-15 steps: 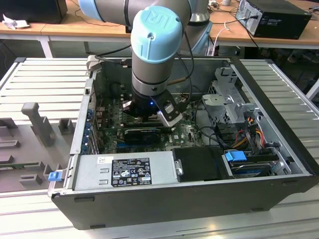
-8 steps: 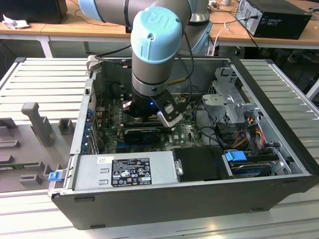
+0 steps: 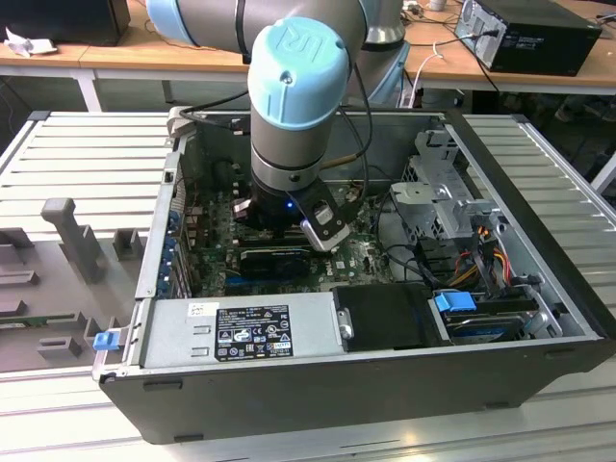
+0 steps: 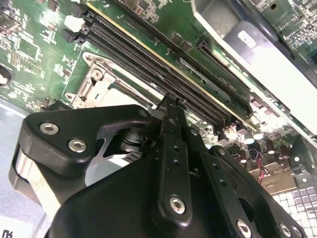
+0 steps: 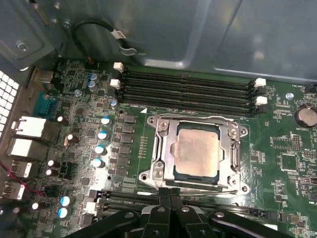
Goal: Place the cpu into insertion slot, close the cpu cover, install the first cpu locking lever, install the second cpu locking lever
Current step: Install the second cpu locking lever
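While the arm (image 3: pixel 298 106) reaches down into the open computer case (image 3: pixel 385 385), its gripper (image 5: pixel 170 192) hangs just beside the insertion slot (image 5: pixel 198 151) on the green board (image 5: pixel 282 144). In the first wrist view the two black fingertips (image 5: pixel 164 194) are pressed together with no gap and nothing between them, their tips at the slot's metal rim on the side next to the lower memory slots. The cpu (image 5: pixel 197 151) already lies in the slot, its pale metallic face up. The cpu cover (image 5: pixel 163 148) is down flat around the chip, its silvery frame showing the cpu through the square window. Thin wire levers run along the frame's edges; whether they are latched I cannot tell.

In the second wrist view the gripper (image 4: pixel 171 101) fills the foreground, its closed tips pointing toward the slot's silvery frame (image 4: pixel 99 82), with the memory slots (image 4: pixel 158 64) running just past it.

In the exterior view the case lies on its side on a ribbed grey surface (image 3: pixel 87 154), with the power supply (image 3: pixel 241 332) along the near wall and the drive cage (image 3: pixel 443 192) toward the exterior view's right.
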You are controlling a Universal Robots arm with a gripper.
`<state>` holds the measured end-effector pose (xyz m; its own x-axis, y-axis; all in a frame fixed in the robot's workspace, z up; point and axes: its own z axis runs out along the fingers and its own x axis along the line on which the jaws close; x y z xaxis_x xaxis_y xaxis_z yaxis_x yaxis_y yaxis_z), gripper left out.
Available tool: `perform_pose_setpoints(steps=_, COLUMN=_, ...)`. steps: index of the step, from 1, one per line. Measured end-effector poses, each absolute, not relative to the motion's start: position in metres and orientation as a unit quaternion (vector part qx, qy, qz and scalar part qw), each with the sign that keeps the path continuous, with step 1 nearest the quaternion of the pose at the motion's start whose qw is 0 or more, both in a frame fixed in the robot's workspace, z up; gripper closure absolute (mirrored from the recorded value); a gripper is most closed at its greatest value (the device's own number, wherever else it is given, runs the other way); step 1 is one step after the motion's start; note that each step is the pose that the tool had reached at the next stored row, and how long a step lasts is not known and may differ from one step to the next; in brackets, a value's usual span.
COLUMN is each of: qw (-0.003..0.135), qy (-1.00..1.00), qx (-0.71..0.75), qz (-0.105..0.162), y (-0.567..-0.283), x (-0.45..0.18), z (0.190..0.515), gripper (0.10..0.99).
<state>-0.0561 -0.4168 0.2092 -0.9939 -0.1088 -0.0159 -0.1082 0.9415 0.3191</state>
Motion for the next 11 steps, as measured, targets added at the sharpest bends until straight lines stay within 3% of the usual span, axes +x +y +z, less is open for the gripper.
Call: perform_pose_setpoints(steps=11, qw=0.001, qy=-0.984, qx=0.058, qz=-0.167, y=-0.415, x=-0.075, z=0.203, gripper=0.980)
